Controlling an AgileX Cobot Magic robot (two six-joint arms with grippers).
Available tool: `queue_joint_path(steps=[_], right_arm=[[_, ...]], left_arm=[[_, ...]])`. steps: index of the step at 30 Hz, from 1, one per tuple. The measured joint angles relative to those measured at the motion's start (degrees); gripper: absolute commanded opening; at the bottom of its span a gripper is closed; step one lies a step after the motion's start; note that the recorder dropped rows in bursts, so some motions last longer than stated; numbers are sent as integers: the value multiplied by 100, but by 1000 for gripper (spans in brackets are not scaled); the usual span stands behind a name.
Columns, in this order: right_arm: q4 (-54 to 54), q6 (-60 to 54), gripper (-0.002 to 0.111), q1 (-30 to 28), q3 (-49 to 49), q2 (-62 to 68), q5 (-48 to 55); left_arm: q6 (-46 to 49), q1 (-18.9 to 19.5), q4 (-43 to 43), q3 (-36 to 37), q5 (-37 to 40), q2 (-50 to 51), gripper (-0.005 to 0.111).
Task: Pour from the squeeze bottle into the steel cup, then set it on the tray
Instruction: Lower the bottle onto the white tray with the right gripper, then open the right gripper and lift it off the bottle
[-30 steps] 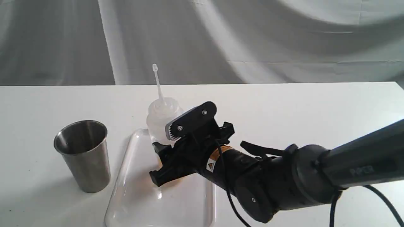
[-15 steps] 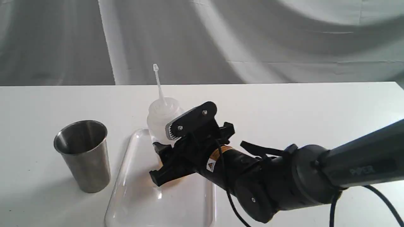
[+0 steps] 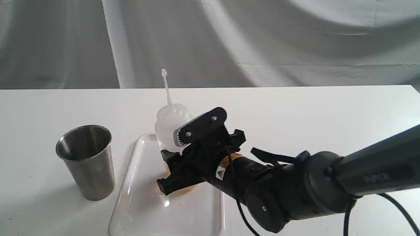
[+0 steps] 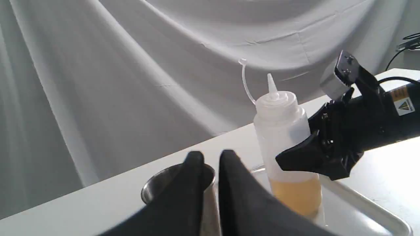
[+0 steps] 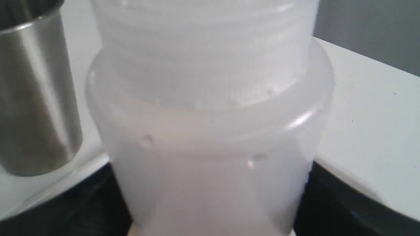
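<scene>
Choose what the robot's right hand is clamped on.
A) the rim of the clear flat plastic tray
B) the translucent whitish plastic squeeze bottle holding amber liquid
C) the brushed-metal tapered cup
B: the right hand straddles the body of the translucent whitish plastic squeeze bottle, while the brushed-metal cup stands apart, untouched.

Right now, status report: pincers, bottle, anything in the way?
Left pincer shut, empty. Right pincer shut on bottle, upright over tray. Cup stands beside tray; nothing between them.
</scene>
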Motion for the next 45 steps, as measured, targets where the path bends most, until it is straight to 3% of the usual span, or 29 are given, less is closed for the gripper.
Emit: queue_joint_path(steps=[5, 11, 15, 45], right_arm=[[25, 0, 58, 0, 0, 0, 0], [163, 0, 85, 0, 0, 0, -39], [267, 0, 93, 0, 0, 0, -109], [586, -551, 94, 0, 0, -520, -706]], left_arm=[[0, 0, 0, 0, 0, 0, 8], [0, 0, 0, 0, 0, 0, 8], [0, 0, 0, 0, 0, 0, 8], [0, 0, 0, 0, 0, 0, 8]])
